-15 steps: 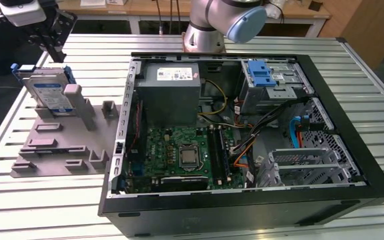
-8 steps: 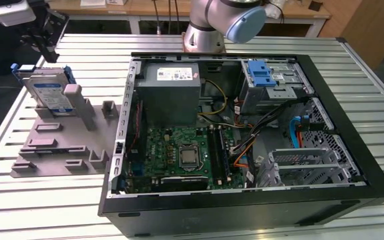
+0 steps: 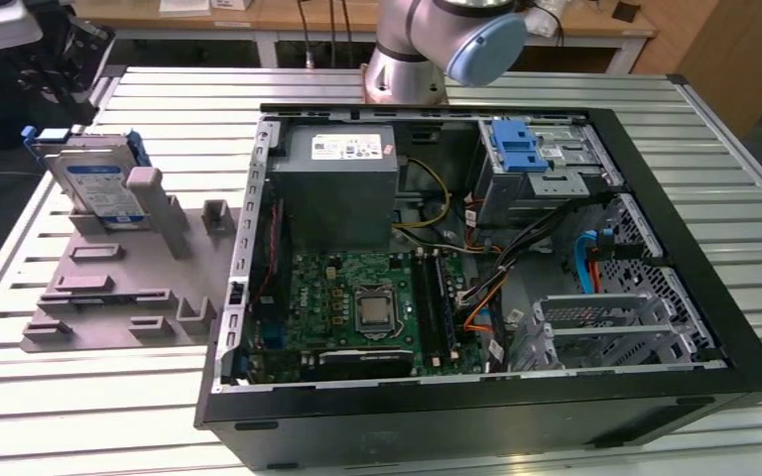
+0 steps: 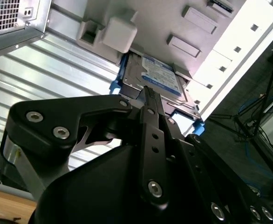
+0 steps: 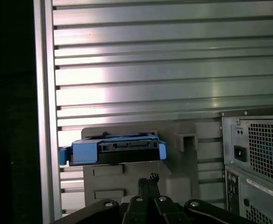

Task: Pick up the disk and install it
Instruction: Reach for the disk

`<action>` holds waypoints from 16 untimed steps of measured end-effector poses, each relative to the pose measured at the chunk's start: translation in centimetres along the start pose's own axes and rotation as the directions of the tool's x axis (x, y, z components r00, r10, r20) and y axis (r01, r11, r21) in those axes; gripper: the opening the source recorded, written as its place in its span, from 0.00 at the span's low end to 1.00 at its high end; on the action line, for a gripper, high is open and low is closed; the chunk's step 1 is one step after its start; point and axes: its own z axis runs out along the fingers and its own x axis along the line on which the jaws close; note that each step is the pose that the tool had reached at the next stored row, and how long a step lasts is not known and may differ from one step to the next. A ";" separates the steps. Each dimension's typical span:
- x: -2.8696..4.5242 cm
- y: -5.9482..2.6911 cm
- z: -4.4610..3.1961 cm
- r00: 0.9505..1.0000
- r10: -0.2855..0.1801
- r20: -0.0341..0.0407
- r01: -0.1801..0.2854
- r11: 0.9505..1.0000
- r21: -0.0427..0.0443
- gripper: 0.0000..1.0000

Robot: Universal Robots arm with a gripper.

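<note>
The disk point(image 4: 159, 74) stands seemingly close to the gripper point(image 4: 148, 92).

The disk point(image 3: 90, 183) is silvery metal with blue plastic rails; its holder point(image 3: 103, 297), matt grey plastic.

An open black computer case point(image 3: 487, 421) is lying on a slatted metal table point(image 3: 76, 407), showing its green motherboard point(image 3: 354, 307), grey power-supply box point(image 3: 341, 188) and blue latch point(image 3: 516, 149). A grey fixture point(image 3: 103, 297) is sitting just beside the case, at the exterior view's left.
</note>
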 end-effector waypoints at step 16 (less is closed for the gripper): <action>4.77 0.58 0.17 1.000 0.000 0.000 0.000 1.000 0.000 0.11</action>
